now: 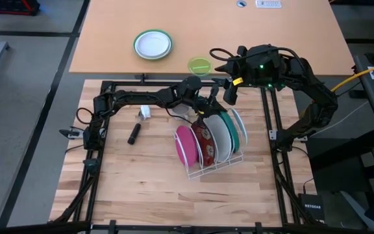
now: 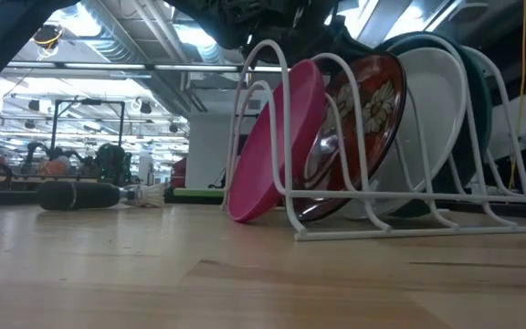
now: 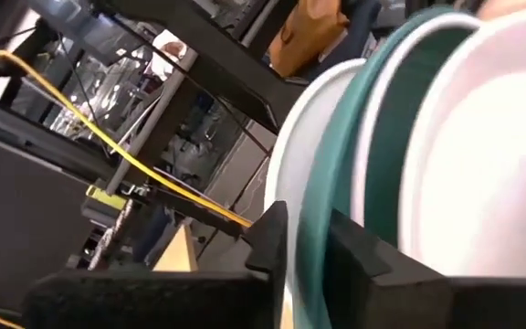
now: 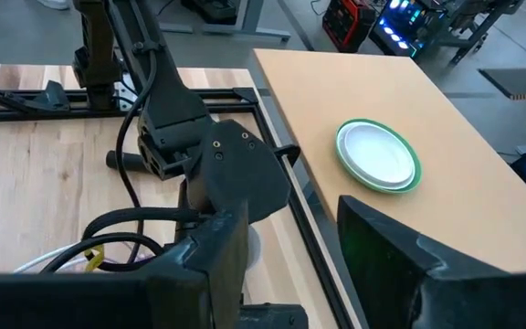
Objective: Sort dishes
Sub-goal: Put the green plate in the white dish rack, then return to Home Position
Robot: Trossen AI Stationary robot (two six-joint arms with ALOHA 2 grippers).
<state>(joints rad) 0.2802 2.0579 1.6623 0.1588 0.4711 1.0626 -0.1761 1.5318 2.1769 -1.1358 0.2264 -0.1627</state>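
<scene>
A white wire rack (image 1: 216, 162) on the wooden table holds four plates on edge, side by side: pink (image 1: 186, 144), dark red patterned (image 1: 204, 140), plain white (image 1: 221, 133) and the larger teal-green one (image 1: 236, 130). In the low view they lean in the rack's slots (image 2: 373, 215). My left gripper (image 1: 211, 109) reaches over the plates' far upper edges and is shut on the teal-green plate (image 3: 336, 164). My right gripper (image 1: 231, 91) is open and empty, above the table's far edge, behind the rack. My left gripper has the teal-green plate's rim (image 3: 310, 239) between its two fingers, one finger (image 3: 272, 238) on the plate's outer face and one on its inner face. The fingers come from the table's left, at the plate's upper far edge. The plate stands on edge in the rack.
A small white plate with a green rim (image 1: 152, 44) and a lime-green bowl (image 1: 199, 65) sit on the tan table behind. A black cylinder (image 1: 134, 134) and a small white object (image 1: 145, 112) lie left of the rack. Bare wood lies near and left.
</scene>
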